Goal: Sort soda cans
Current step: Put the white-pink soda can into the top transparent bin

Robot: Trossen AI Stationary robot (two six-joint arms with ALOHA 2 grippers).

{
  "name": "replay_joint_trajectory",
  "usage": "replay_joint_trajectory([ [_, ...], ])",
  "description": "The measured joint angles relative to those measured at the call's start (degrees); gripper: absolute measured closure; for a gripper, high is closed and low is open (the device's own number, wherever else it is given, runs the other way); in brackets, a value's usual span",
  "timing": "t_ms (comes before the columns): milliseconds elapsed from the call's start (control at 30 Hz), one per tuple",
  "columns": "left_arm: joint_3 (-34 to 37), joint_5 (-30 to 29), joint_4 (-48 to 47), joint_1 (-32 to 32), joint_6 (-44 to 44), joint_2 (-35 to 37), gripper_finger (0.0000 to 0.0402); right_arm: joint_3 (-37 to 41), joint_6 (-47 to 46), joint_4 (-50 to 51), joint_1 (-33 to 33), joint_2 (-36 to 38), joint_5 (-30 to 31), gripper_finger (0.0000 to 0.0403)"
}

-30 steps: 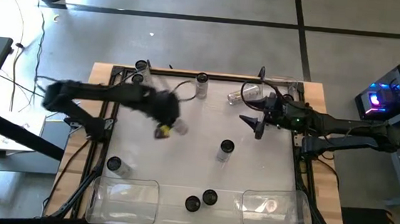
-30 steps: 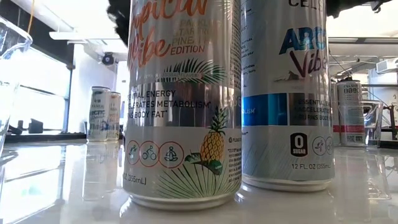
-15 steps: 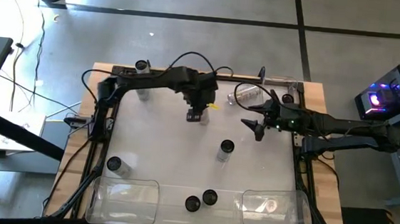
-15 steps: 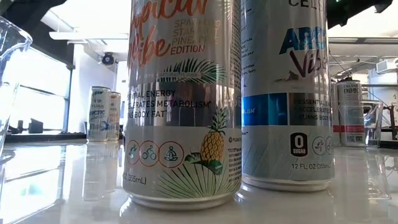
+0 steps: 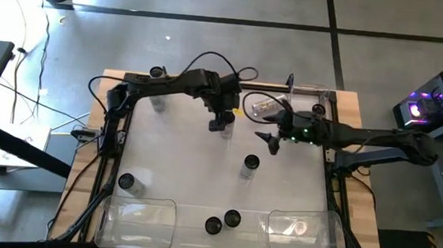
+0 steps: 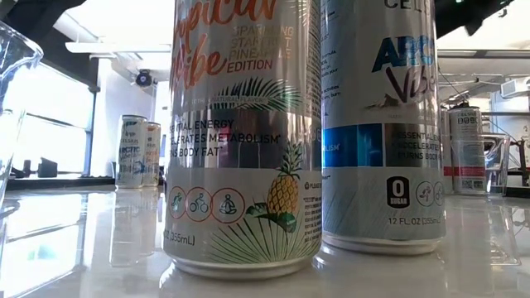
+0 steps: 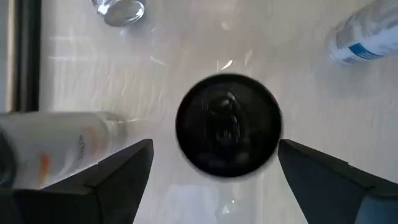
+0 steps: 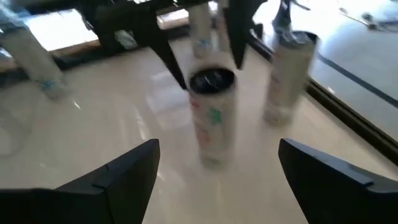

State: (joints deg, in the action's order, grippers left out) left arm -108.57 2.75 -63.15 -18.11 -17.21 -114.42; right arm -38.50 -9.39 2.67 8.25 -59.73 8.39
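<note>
The left pincer (image 5: 221, 125), fingers spread wide and gripping nothing, hangs directly above an upright soda can (image 7: 227, 125) near the far edge of the surface (image 5: 171, 160), apparently aligned to straddle it, while the right pincer (image 5: 267, 139), likewise open and empty, faces the same can.

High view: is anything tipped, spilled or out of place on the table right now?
One soda can lies on its side near the far edge of the table, right of centre. The other cans in view stand upright. Nothing looks spilled.
</note>
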Motion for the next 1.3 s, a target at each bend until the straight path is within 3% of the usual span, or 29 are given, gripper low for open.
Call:
replay_joint_trajectory([
  [100, 2.49, 2.17, -0.07, 0.02, 0.29, 3.6, 0.0061, -2.11, 0.86, -4.15, 1.02, -4.68, -3.9, 0.0077],
  [233, 14.17, 2.78, 6.79, -0.03, 1.13, 11.32, 0.0061, -6.84, 4.54, -4.31, 1.67, -12.25, -6.04, 0.0077],
  [533, 46.45, -0.36, 41.4, 1.36, 12.71, 30.77, 0.006, -18.78, 10.28, -3.88, 4.09, -26.77, -4.44, 0.0077],
  [700, 57.97, -7.85, 55.91, 5.47, 18.43, 36.03, 0.006, -24.3, 11.21, -0.45, 5.38, -31.95, -7.85, 0.0077],
  [900, 65.22, -12.78, 66.95, 10.17, 21.79, 36.53, 0.006, -26.84, 12.73, 0.03, 5.77, -36.2, -8.79, 0.0077],
  [1300, 67.73, -21.37, 70.66, 15.38, 24.63, 35.92, 0.006, -26.82, 12.79, 0.37, 5.24, -35.44, -7.01, 0.0077],
])
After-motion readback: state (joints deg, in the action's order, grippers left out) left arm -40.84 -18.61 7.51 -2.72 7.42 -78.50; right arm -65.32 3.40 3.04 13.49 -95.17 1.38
